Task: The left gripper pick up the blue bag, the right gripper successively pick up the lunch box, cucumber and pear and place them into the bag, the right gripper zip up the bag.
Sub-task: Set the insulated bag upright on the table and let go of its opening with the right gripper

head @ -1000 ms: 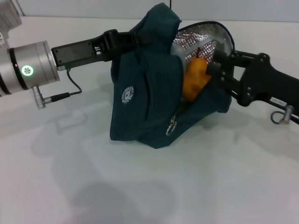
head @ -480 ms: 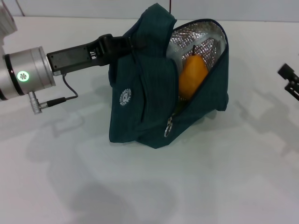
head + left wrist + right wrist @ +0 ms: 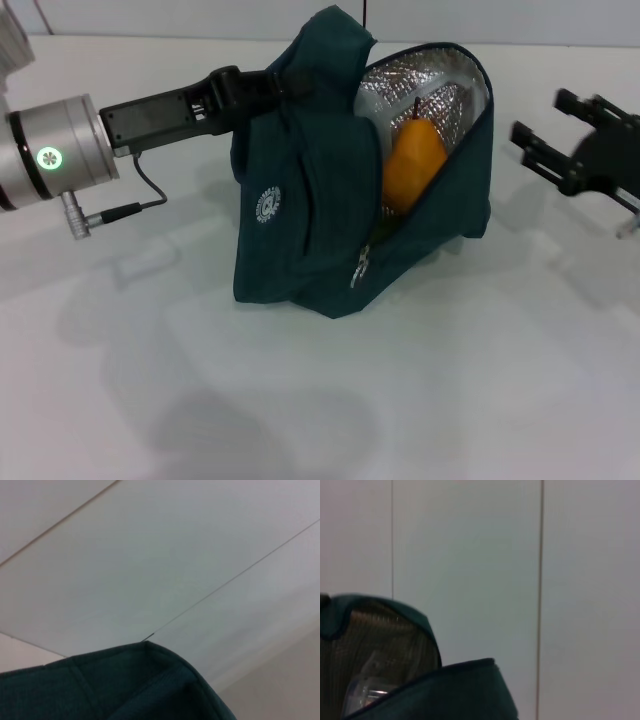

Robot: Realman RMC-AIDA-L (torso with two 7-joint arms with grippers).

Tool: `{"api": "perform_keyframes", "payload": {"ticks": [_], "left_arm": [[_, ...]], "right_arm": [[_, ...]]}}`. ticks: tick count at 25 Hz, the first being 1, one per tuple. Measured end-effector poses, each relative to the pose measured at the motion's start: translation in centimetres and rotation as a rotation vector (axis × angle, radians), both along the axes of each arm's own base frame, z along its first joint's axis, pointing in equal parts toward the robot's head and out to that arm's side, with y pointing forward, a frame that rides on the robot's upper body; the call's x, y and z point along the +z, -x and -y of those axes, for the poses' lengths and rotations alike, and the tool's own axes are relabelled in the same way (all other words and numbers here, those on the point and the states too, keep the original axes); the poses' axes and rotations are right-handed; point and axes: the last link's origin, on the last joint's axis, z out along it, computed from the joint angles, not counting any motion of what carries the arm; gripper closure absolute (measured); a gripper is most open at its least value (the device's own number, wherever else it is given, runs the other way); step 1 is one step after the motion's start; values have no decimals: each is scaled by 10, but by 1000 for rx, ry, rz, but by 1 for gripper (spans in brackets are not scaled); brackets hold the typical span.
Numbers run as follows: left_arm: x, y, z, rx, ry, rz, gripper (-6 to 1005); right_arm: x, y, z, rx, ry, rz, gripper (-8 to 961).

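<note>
Your right gripper (image 3: 545, 150) has let go of the pear (image 3: 413, 165) — jaws spread, now apart from the blue bag (image 3: 310, 215). Left gripper (image 3: 262, 88) pinches its top. Zipping comes next.

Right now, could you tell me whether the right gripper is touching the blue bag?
Apart. In the head view, the right gripper, open, hangs off to the right of the blue bag, with bare white table between them.

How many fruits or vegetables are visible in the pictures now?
1. The pear stands inside the open blue bag, against its foil lining. Other food may lie hidden deeper in the bag.
</note>
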Motion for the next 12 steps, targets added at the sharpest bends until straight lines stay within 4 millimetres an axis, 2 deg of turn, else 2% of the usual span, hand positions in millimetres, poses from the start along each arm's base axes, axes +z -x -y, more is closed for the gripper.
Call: {"api": "perform_keyframes", "payload": {"ticks": [5,12], "left_arm": [[1,0,0,-2,-7,7,944],[1,0,0,-3,-10,8,944]], "right_arm": [[-10,19,-15,36,36,48,288],[-26,27,-33,12,73,182,289]]}}
